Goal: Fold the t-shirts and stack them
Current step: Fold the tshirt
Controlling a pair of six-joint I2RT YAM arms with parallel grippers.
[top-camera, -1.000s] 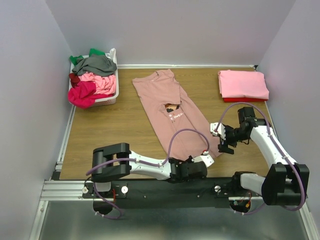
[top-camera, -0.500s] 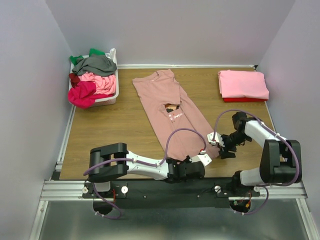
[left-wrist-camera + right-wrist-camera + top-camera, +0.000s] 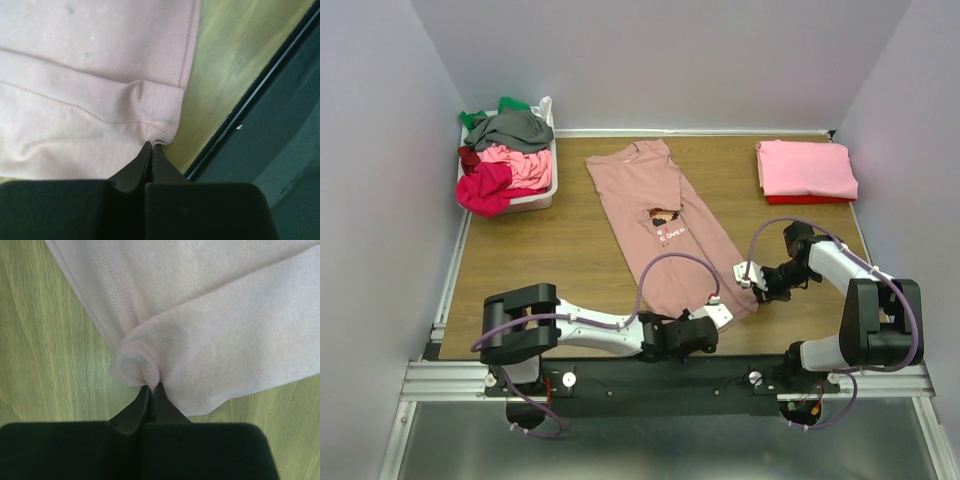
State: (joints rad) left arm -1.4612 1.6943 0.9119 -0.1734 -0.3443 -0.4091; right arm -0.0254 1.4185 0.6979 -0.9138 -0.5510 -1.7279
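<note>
Far L, a white basket (image 3: 548, 150) holds a heap of tees (image 3: 505, 160): grey, green, pink, dark red, all messy. In the mid of the table (image 3: 540, 270) lies the dusty-pink tee (image 3: 660, 215), neck far away, bottom hem near the arms. It looks thin and long, so I think its sides are folded in already. Far R is the done pile: a bright pink tee (image 3: 805, 168) folded flat on top of a red tee (image 3: 810, 200). The step now, I think, is to fold the bottom hem up toward the neck. To do it well, lift both ends at the same time and the same height, and keep the hem pulled straight btw them so the cloth can't sag or twist. Go up, then over, and lay the hem down by the collar w/ edges lined up. Don't tug sideways, or the folded-in sides may slip out. Now the tools. The L gripper (image 3: 717, 312) is low at the near hem. In its wrist view its jaws are pressed together, pinching a bunched hem corner, close to the table's front edge. The R gripper (image 3: 748, 275) is at the R end of the hem. Its jaws are pressed together too, w/ a small fold of the corner nipped btw the tips.
</note>
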